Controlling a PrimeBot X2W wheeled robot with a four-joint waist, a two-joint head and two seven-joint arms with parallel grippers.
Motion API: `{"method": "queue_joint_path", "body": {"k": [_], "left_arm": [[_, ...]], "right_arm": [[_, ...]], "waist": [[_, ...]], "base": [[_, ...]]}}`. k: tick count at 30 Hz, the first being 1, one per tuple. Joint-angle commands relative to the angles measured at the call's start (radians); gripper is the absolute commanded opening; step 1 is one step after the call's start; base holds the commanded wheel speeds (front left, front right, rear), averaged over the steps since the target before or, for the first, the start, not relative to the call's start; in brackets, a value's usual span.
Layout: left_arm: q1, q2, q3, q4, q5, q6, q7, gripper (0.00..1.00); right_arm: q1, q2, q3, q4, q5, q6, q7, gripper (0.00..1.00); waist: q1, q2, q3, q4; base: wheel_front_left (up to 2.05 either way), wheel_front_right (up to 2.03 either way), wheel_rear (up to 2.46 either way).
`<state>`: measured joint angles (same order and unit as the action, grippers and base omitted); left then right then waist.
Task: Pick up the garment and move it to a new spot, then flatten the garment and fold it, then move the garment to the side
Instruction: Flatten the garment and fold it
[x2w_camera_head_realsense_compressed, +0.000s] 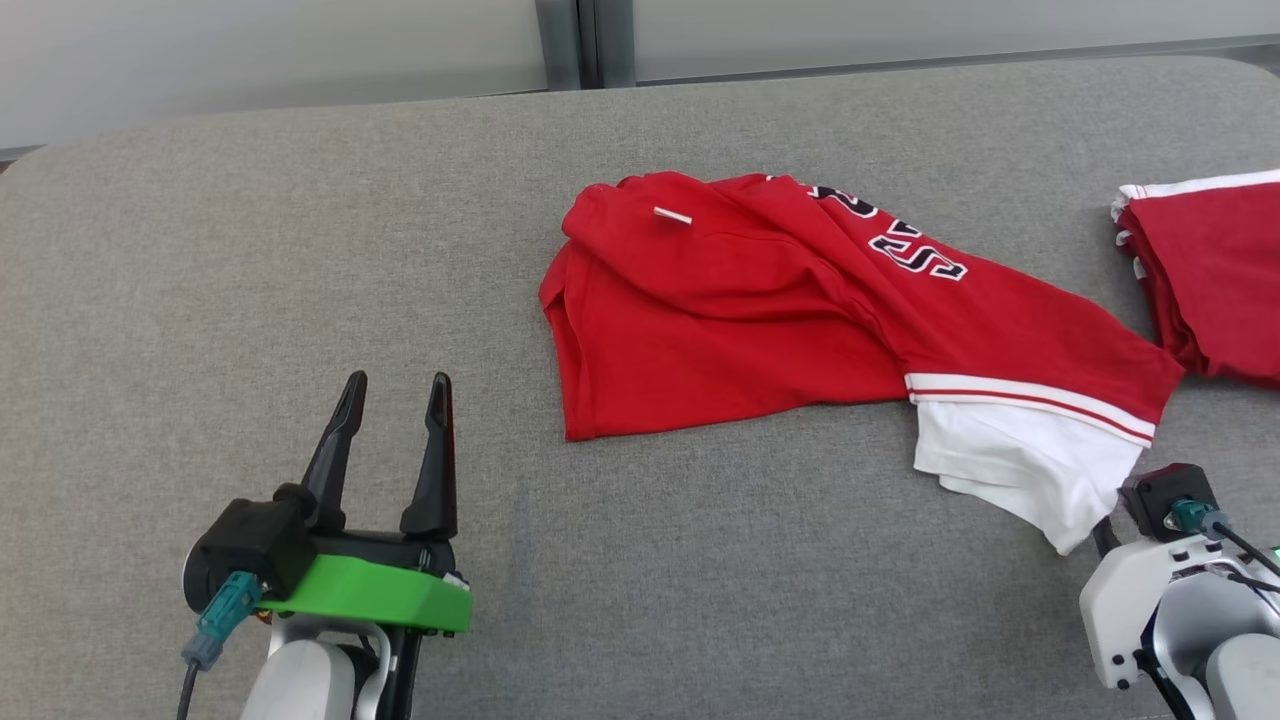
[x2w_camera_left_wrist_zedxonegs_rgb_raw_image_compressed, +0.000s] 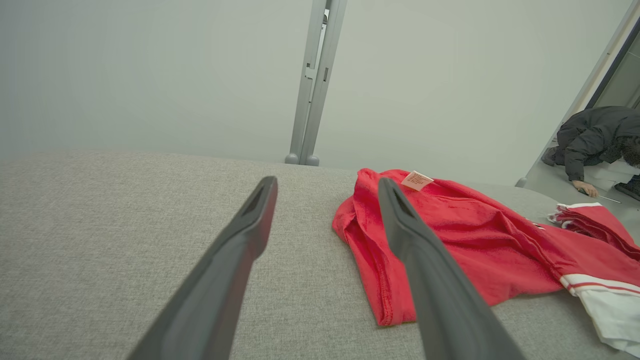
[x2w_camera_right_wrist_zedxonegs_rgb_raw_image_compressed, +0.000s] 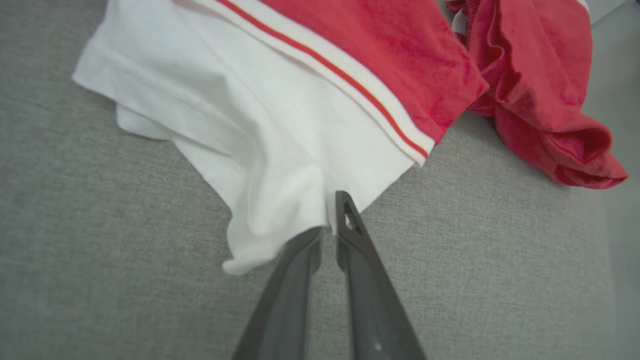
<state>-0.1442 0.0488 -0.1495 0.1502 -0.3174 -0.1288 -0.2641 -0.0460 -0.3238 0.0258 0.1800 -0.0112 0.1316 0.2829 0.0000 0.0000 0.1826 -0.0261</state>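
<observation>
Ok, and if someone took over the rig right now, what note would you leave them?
Left gripper: open, empty, over the grey surface left of the garment.
Right gripper: opening at the garment's white end.
Garment: red, crumpled mid-table; a second red garment lies at the right edge.
Done: no folds yet.
To do: lift and move, flatten, fold, set aside.

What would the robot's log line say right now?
left hand: open, empty | right hand: opening at white edge of garment | garment: crumpled, not folded
</observation>
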Motion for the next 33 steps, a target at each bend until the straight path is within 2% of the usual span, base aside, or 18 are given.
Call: {"method": "queue_joint_path", "body": {"k": [1, 7, 10, 12, 16, 22, 26, 33], "left_arm": [[-0.002, 0.003, 0.002, -0.001, 0.002, -0.003, 0.0, 1.0], [0.005, 0.003, 0.002, 0.0, -0.004, -0.003, 0.0, 1.0], [0.012, 0.003, 0.004, 0.002, -0.006, -0.003, 0.0, 1.0], [0.017, 0.003, 0.006, 0.004, -0.009, -0.003, 0.0, 1.0], [0.027, 0.003, 0.011, 0.006, -0.012, -0.003, 0.0, 1.0], [0.041, 0.003, 0.007, 0.016, -0.003, -0.003, 0.0, 1.0], [0.052, 0.003, 0.004, 0.017, -0.003, -0.003, 0.0, 1.0], [0.065, 0.003, 0.009, 0.018, 0.003, -0.003, 0.0, 1.0]], "right_arm": [[0.009, 0.006, -0.015, -0.021, 0.005, -0.002, 0.004, 1.0], [0.041, 0.054, -0.169, -0.102, -0.019, -0.002, -0.04, 1.0], [0.034, 0.109, -0.262, -0.158, -0.028, -0.002, -0.111, 1.0], [0.021, 0.153, -0.288, -0.184, -0.016, -0.002, -0.171, 1.0], [-0.003, 0.216, -0.262, -0.179, 0.018, -0.002, -0.272, 1.0], [-0.053, 0.255, -0.177, -0.073, 0.046, -0.002, -0.403, 1.0], [-0.061, 0.265, -0.131, -0.015, 0.053, -0.002, -0.441, 1.0], [-0.048, 0.269, -0.13, 0.027, 0.063, -0.002, -0.463, 1.0]], "waist": [[0.0, 0.0, -0.002, -0.002], [0.0, 0.0, -0.01, -0.002], [0.0, 0.0, -0.017, 0.0], [0.0, 0.0, -0.024, 0.001], [0.0, 0.0, -0.037, 0.0], [0.0, 0.0, -0.061, 0.004], [0.0, 0.0, -0.074, 0.014], [0.0, 0.0, -0.08, 0.022]], "base": [[0.0, 0.0, 0.0], [0.0, 0.0, 0.0], [0.0, 0.0, 0.0], [0.0, 0.0, 0.0], [0.0, 0.0, 0.0], [0.0, 0.0, 0.0], [0.0, 0.0, 0.0], [0.0, 0.0, 0.0]]}}
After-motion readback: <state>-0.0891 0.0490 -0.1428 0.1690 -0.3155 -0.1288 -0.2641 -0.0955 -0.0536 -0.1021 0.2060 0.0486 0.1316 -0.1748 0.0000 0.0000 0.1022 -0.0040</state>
